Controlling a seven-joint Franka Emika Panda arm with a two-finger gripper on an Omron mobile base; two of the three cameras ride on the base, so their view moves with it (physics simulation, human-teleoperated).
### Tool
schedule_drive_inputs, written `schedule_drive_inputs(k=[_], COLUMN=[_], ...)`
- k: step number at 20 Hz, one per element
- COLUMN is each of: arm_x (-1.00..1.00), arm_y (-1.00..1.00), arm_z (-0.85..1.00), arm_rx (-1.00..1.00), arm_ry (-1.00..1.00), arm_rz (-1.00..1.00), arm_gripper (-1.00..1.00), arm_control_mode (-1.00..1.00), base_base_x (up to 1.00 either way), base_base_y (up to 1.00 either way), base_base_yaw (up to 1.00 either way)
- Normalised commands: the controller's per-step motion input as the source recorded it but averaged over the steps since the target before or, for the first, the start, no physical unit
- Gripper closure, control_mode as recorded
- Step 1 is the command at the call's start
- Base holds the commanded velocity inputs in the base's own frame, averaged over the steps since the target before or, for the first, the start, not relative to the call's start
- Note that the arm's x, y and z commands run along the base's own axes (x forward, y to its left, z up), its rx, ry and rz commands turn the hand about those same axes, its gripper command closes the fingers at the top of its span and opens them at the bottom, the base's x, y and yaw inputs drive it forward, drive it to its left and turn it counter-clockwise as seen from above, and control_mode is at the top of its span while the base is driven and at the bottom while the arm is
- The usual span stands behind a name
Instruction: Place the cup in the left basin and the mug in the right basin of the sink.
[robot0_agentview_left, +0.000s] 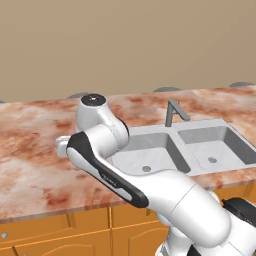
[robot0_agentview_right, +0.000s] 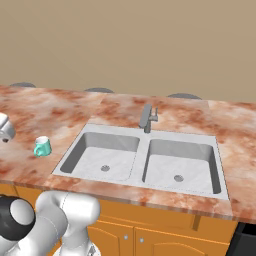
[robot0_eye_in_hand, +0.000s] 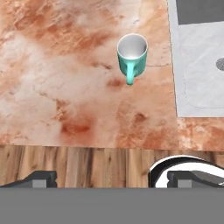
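The claw (robot0_eye_in_hand: 111, 178) stands wide open with nothing in it, above the near edge of the reddish marbled stone worktop (robot0_eye_in_hand: 65, 87). The small teal-green mug (robot0_eye_in_hand: 131, 56) sits upright there, handle toward the claw, just beside the grey metal double-bowl sink (robot0_agentview_right: 145, 150) and its left basin (robot0_agentview_right: 102, 155).

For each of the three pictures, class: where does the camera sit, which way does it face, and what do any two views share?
Left base view: behind the arm, left; looks forward and down at the sink; the white arm fills the foreground.
Right base view: behind, right; faces the sink and the mug; arm at lower left.
Hand view: on the hand, looking down at the mug; open gripper at the bottom.
Shared: both base views show the faucet.
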Motion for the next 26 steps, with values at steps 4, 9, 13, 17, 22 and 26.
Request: schedule_drive_inputs(k=[4, 9, 13, 17, 22, 26], arm_x=[0.13, 0.19, 0.2, 0.19, 0.16, 0.12], arm_y=[0.0, 0.0, 0.0, 0.0, 0.0, 0.0], arm_z=[-0.28, -0.17, -0.11, -0.09, -0.1, -0.2], arm_rx=[0.0, 0.0, 0.0, 0.0, 0.0, 0.0], arm_ry=[0.0, 0.0, 0.06, 0.1, 0.1, 0.0], arm_rz=[0.04, 0.02, 0.0, 0.0, 0.0, 0.0], arm_gripper=[-1.0, -1.0, -1.0, -1.0, -1.0, -1.0], arm_control_mode=[-1.0, -1.0, -1.0, -1.0, -1.0, -1.0], base_base_x=[0.0, 0.0, 0.0, 0.0, 0.0, 0.0], base_base_y=[0.0, 0.0, 0.0, 0.0, 0.0, 0.0], base_base_yaw=[0.0, 0.0, 0.0, 0.0, 0.0, 0.0])
